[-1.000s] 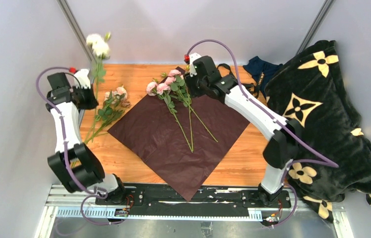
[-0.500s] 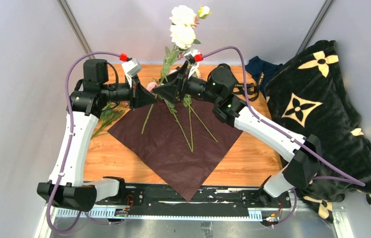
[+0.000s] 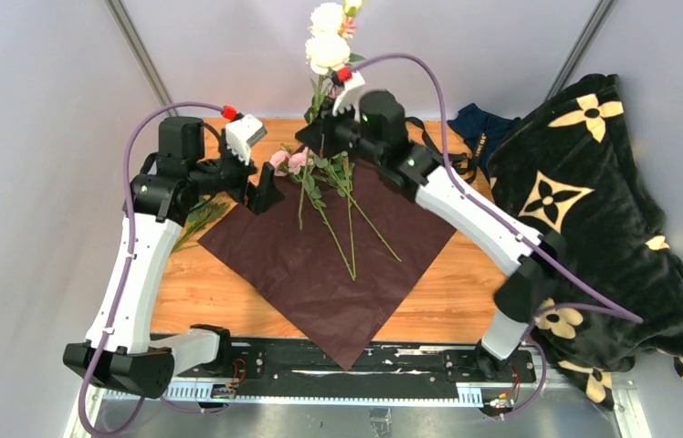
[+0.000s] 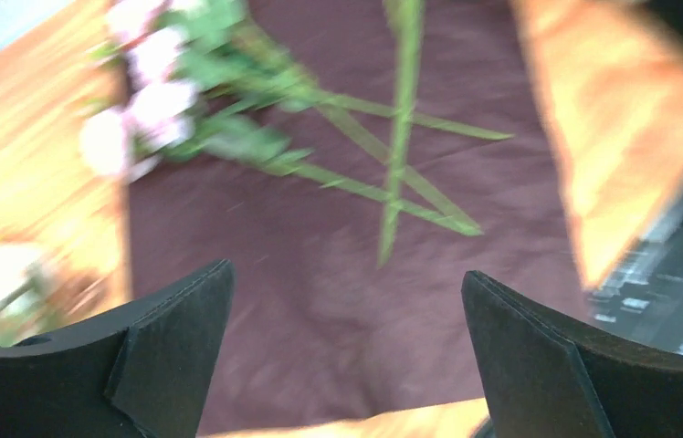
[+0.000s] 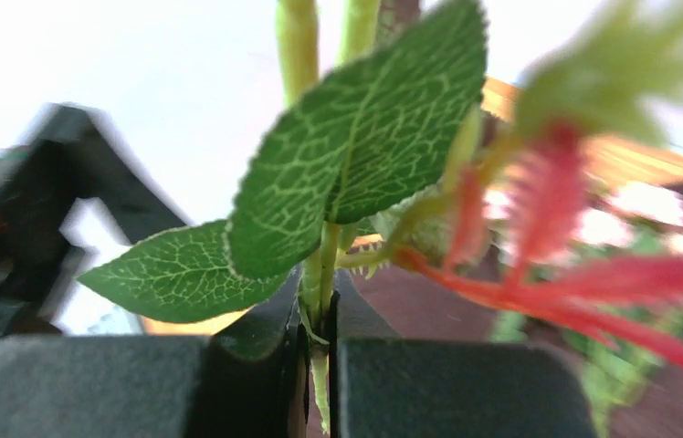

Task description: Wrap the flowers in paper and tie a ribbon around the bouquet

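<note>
The right gripper (image 5: 320, 360) has its dark jaws pressed nearly together on a thin green flower stem (image 5: 320, 274), which rises upright between them. Two serrated, veined leaves branch from it: a large leaf (image 5: 361, 137) above and a smaller leaf (image 5: 183, 283) reaching left. To the right hangs a blurred red feathery sprig (image 5: 593, 278). Behind lie dark red paper (image 5: 411, 315) and the orange wooden table (image 5: 630, 160). On the left is a black shape (image 5: 18, 228), too blurred to name.

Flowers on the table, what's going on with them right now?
The right gripper is shut on a cream rose by its stem, holding it upright above the paper. The left gripper hangs open and empty beside it. Some pink roses lie on the paper; nothing is wrapped yet.
</note>
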### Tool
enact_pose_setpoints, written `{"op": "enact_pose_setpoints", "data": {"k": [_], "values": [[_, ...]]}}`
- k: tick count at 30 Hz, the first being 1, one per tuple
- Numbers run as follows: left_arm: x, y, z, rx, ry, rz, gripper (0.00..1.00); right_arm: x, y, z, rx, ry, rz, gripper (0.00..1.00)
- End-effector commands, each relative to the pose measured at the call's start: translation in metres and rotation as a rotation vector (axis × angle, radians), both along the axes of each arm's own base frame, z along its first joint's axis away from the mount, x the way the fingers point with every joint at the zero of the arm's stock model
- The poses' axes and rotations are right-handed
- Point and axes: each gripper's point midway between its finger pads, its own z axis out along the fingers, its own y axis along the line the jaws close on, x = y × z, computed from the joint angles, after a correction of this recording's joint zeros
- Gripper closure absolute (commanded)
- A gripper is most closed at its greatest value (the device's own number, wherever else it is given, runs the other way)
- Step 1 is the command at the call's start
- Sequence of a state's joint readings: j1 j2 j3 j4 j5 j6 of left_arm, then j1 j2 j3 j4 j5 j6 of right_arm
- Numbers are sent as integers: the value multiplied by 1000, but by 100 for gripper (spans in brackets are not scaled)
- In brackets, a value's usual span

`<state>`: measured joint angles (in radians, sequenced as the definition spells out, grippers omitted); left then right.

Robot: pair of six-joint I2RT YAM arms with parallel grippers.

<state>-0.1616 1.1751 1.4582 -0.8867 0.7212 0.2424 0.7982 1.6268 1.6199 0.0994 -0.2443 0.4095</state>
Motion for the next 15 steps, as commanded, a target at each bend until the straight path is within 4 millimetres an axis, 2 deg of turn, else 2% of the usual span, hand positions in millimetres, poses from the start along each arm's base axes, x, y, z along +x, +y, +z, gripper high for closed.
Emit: {"op": "enact_pose_setpoints", "data": {"k": [1, 4, 5, 8, 10, 13, 14, 15], "values": [[39, 112, -50, 490, -38, 448, 0, 48, -52, -97, -558, 157, -207, 100], [47, 173, -87, 659, 38, 570, 0, 60, -57, -152, -789, 256, -161, 100], [46, 203, -100, 689, 92, 637, 0, 65, -57, -169, -837, 292, -151, 100], [43, 256, -135, 751, 226, 730, 0, 84, -48, -207, -895, 339, -143, 100], [38, 284, -155, 769, 293, 776, 0, 104, -46, -233, -930, 335, -193, 100], [30, 312, -186, 777, 394, 803, 0, 124, -43, -259, -918, 343, -236, 91], [27, 320, -195, 786, 426, 809, 0, 130, -44, -265, -913, 343, -251, 84], [24, 328, -205, 800, 454, 818, 0, 133, -46, -271, -914, 351, -265, 73]]}}
